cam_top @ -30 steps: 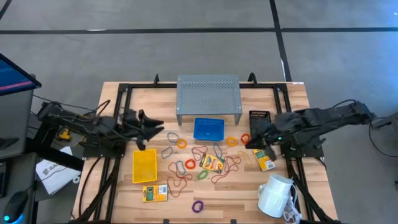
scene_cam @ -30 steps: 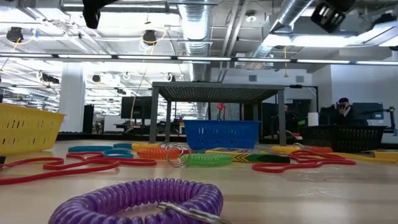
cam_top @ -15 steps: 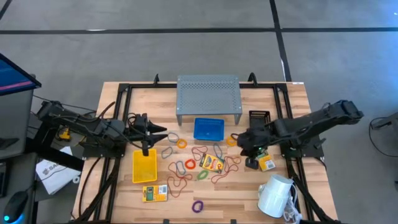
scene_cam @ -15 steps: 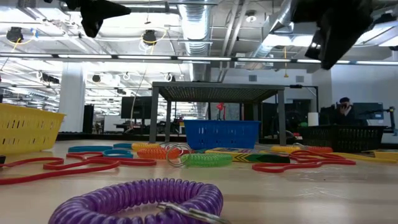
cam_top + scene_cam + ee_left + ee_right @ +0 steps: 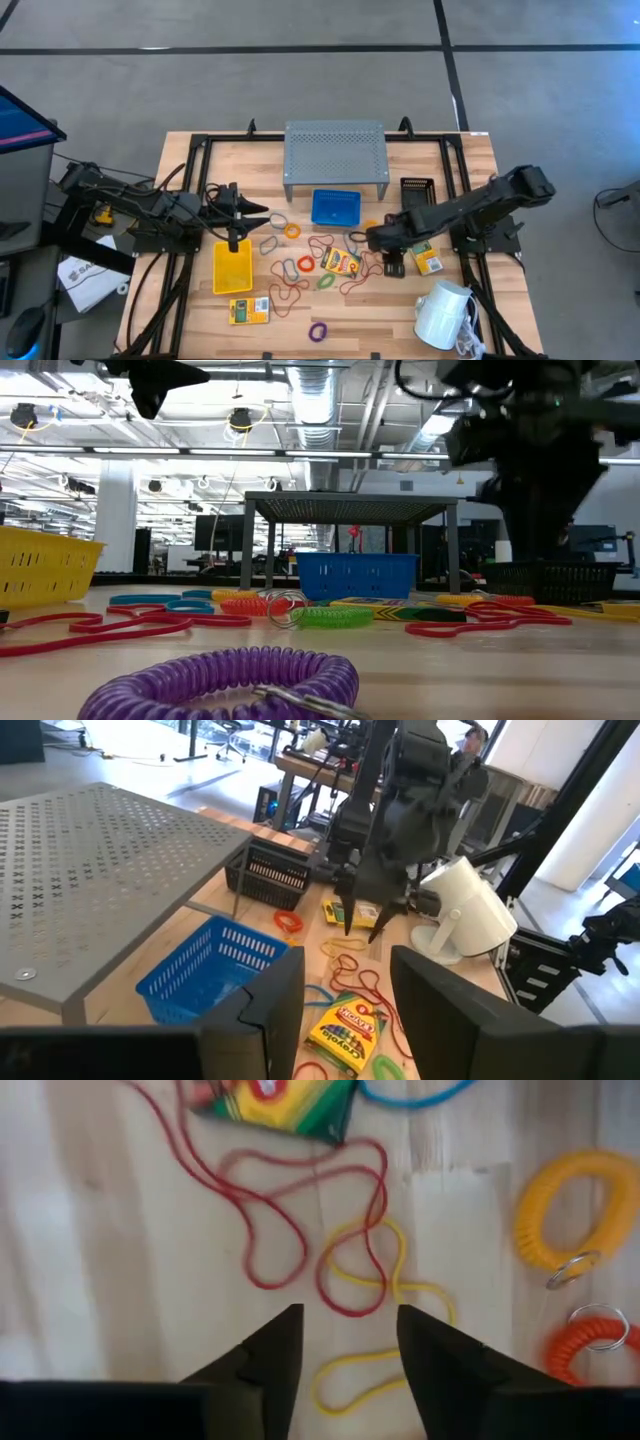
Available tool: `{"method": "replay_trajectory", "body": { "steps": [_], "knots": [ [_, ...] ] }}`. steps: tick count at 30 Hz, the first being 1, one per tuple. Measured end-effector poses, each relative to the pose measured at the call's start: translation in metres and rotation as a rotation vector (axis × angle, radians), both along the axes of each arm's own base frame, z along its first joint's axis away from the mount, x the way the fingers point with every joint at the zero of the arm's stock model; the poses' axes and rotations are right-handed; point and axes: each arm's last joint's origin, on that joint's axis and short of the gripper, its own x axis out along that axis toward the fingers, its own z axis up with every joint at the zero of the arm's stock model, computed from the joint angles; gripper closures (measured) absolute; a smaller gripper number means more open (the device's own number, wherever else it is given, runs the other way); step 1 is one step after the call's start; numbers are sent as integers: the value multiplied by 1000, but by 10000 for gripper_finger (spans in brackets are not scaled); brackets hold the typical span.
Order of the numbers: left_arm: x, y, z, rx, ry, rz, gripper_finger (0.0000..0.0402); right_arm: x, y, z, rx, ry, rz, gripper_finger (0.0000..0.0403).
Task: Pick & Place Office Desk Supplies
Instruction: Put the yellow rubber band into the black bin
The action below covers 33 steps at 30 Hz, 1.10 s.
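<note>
Right gripper (image 5: 372, 238) hovers, fingers apart, over a yellow loop (image 5: 385, 1302); left gripper (image 5: 262, 213) waits spread beside the yellow bin (image 5: 232, 266).

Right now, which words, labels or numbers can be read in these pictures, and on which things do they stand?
"Crayola": on the yellow packet beside the blue bin; small, so only probably.
Other yellow packets: print too small to read.
Nothing else is readable.

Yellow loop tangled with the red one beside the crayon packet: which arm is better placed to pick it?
The right. Its gripper hangs open directly over the yellow loop, fingers either side of it in its wrist view. The left gripper sits across the table above the yellow bin.
</note>
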Motion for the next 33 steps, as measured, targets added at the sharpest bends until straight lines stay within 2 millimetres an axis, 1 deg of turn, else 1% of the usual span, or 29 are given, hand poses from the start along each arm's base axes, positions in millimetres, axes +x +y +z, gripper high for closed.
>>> {"method": "replay_trajectory", "body": {
  "steps": [3,6,14,19,24,33],
  "knots": [
    [0,0,-1,2,5,0,257,2,1,-12,-56,49,45,242],
    [0,0,0,1,5,0,257,3,0,-18,-87,75,77,255],
    [0,0,0,1,3,0,257,3,0,-19,-103,73,142,300],
    [0,0,0,1,2,0,257,4,-4,-19,-149,67,159,311],
    [0,0,0,1,2,0,257,3,-11,-22,-131,78,135,301],
    [0,0,0,0,1,0,257,-6,-14,-33,-104,131,130,240]
  ]
}}
